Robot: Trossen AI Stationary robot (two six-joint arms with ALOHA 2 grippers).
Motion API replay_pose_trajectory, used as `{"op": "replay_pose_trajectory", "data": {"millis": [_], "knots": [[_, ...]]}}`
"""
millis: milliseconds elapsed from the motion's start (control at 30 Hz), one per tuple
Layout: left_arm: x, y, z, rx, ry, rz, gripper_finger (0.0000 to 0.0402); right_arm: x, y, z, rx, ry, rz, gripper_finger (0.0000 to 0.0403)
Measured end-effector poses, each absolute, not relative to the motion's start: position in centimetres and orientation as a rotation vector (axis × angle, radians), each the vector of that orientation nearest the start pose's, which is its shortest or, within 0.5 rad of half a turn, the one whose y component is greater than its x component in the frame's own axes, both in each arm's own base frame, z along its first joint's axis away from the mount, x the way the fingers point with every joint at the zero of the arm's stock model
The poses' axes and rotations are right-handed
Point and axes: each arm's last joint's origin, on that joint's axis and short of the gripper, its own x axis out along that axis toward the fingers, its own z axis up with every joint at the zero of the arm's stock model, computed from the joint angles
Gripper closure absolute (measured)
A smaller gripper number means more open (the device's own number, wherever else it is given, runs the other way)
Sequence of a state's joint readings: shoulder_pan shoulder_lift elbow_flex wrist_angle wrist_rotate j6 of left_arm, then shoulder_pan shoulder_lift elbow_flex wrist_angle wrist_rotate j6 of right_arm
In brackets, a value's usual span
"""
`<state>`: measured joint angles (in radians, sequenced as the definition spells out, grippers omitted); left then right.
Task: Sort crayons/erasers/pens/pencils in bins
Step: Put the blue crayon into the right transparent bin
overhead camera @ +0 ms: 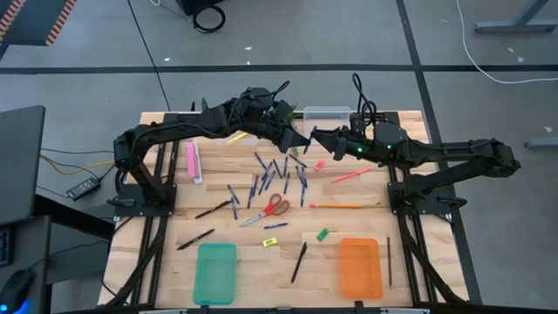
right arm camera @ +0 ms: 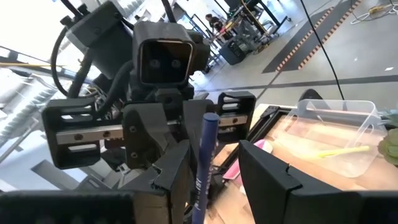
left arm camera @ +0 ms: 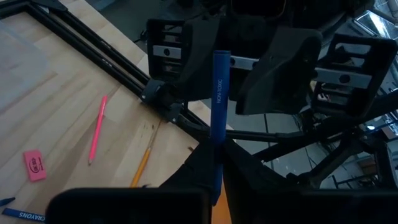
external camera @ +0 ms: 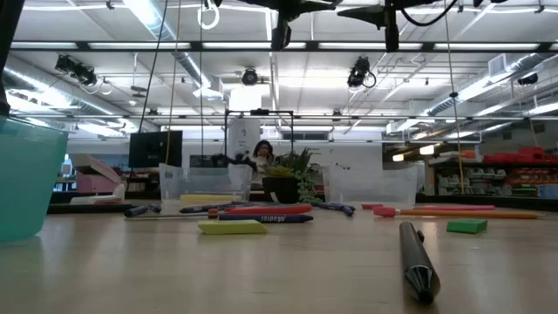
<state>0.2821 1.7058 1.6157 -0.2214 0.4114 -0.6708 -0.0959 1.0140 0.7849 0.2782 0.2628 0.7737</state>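
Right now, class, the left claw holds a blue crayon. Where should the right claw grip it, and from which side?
Grip the crayon's free upper half, clear of the left claw, which is shut on its lower end. Come in straight from opposite, with the open right claw straddling the slim shaft.

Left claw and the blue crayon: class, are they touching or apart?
Touching. In the left wrist view the left claw is shut on the blue crayon, whose lower end sits clamped between the dark fingers.

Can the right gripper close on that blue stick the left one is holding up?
Probably yes. The left gripper is shut on the blue stick, upper length bare. The right gripper faces it, open, stick between its fingers, nothing blocking.
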Motion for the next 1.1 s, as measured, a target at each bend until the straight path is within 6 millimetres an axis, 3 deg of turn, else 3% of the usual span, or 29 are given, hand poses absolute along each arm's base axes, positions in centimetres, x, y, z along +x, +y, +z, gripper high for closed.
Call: {"op": "replay_pose_trajectory", "data": {"millis": [500, 933, 1100], "knots": [[38.24, 9.86, 37.32, -0.771, 0.330, -0.025, 0.0369, 22.63, -2.98, 33.62, 0.757, -0.200, -0.331, 0.0331], [38.25, 9.86, 37.34, -0.769, 0.327, -0.027, 0.0368, 22.68, -2.95, 33.86, 0.766, -0.221, -0.305, 0.0354], [38.25, 9.85, 37.33, -0.769, 0.329, -0.027, 0.0369, 22.69, -2.94, 33.86, 0.771, -0.221, -0.302, 0.0335]]}}
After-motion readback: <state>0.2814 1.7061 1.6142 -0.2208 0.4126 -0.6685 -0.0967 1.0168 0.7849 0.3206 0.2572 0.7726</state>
